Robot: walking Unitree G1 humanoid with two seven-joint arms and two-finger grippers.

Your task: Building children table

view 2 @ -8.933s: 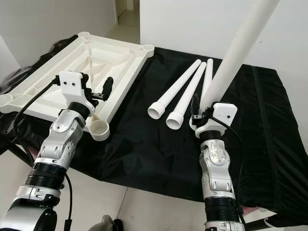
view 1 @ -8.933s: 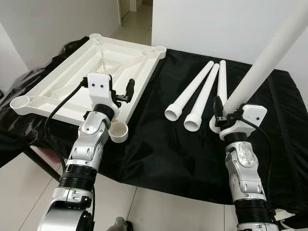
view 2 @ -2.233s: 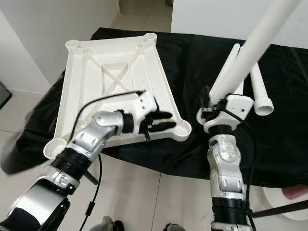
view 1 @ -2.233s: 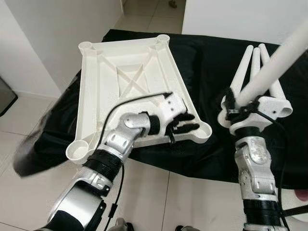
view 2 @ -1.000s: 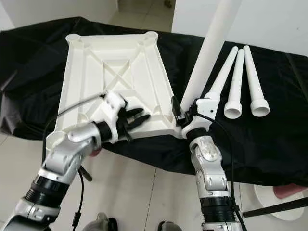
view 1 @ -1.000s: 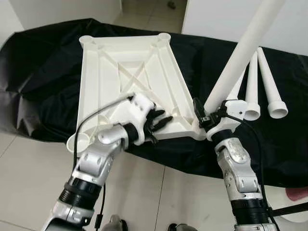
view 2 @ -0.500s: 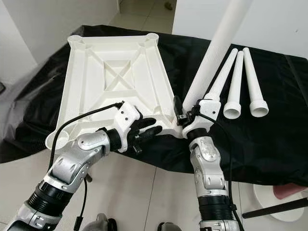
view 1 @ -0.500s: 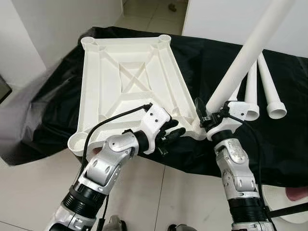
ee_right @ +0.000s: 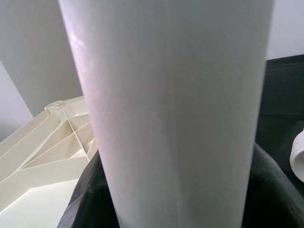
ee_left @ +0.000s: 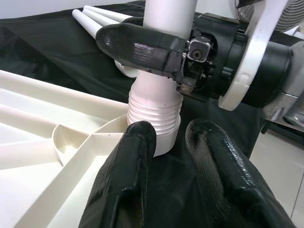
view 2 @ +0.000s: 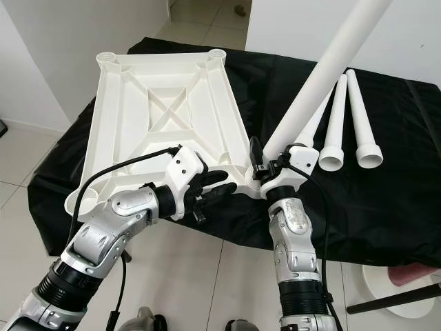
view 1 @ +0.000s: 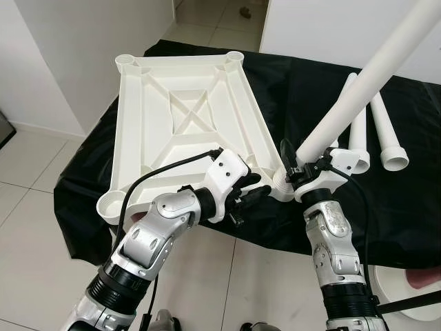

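The white tabletop (view 1: pixel 186 117) lies upside down on the black cloth. My right gripper (view 1: pixel 298 162) is shut on a long white leg (view 1: pixel 372 79) that slants up and to the right. The leg's threaded end (ee_left: pixel 154 123) rests at the tabletop's near right corner socket (view 1: pixel 278 187). My left gripper (view 1: pixel 253 188) is open just left of that corner, its fingers (ee_left: pixel 126 185) pointing at the leg's base with only cloth between them. Three more legs (view 2: pixel 335 121) lie on the cloth to the right, one partly hidden behind the held leg.
The black cloth (view 1: pixel 406 207) hangs over the table's front edge, with tiled floor (view 1: pixel 41 227) below. White walls (view 1: pixel 76 48) stand to the left and behind. A pink and white object (view 1: pixel 422 281) and a dark rod (view 2: pixel 393 298) sit low at the right.
The held leg has tilted further to the right while its base stays at the corner socket. My left gripper has edged a little closer to that corner. The camera shifted slightly.
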